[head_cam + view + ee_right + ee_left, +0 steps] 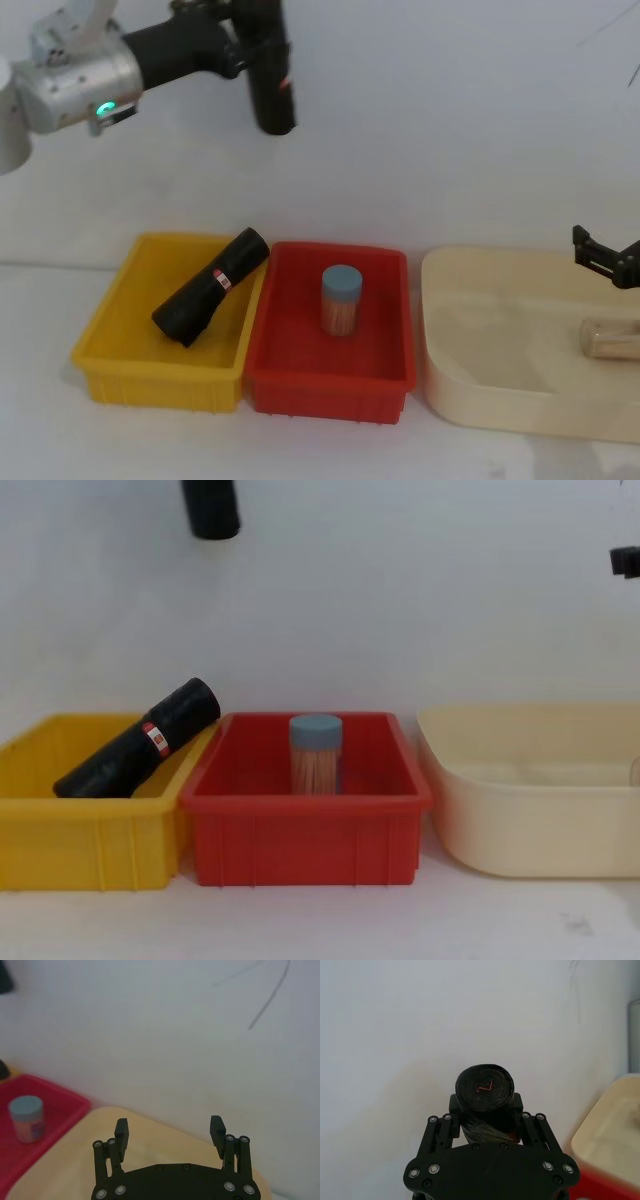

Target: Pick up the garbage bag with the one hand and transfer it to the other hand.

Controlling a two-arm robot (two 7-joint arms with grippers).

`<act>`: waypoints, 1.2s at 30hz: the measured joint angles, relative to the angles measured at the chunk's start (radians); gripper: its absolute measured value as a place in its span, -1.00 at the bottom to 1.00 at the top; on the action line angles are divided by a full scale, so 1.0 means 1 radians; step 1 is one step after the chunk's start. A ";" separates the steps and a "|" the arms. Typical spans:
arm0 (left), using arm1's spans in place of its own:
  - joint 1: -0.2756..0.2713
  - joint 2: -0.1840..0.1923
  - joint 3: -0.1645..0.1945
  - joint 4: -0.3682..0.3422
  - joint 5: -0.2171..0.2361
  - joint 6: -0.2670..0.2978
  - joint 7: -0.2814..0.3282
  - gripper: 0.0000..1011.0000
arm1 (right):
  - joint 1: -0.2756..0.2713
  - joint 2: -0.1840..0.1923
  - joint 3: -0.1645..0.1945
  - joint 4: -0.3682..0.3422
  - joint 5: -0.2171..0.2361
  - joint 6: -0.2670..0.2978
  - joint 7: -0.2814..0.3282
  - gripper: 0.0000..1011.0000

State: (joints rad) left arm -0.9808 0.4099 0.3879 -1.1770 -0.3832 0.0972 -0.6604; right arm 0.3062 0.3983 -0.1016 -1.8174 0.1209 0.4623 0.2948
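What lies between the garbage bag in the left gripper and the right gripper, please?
Nothing: the head view shows bare wall from the garbage bag, clamped in the left gripper, across to the open right gripper.

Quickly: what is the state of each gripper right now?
Left gripper: shut on the garbage bag, held up high.
Right gripper: open and empty, over the beige tub.
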 joint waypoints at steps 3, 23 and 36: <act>-0.046 -0.038 0.018 0.067 -0.005 -0.033 -0.030 0.09 | -0.003 0.005 0.005 -0.006 0.017 -0.013 0.022 0.98; -0.391 -0.350 0.107 0.753 -0.069 -0.322 -0.280 0.09 | -0.045 -0.012 0.048 -0.038 0.116 -0.083 0.068 0.98; -0.480 -0.429 0.128 0.941 -0.091 -0.398 -0.344 0.09 | -0.080 -0.023 0.065 -0.046 0.127 -0.123 0.030 0.98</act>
State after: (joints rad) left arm -1.4611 -0.0190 0.5155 -0.2362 -0.4743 -0.3012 -1.0043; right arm 0.2264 0.3755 -0.0364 -1.8636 0.2475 0.3390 0.3245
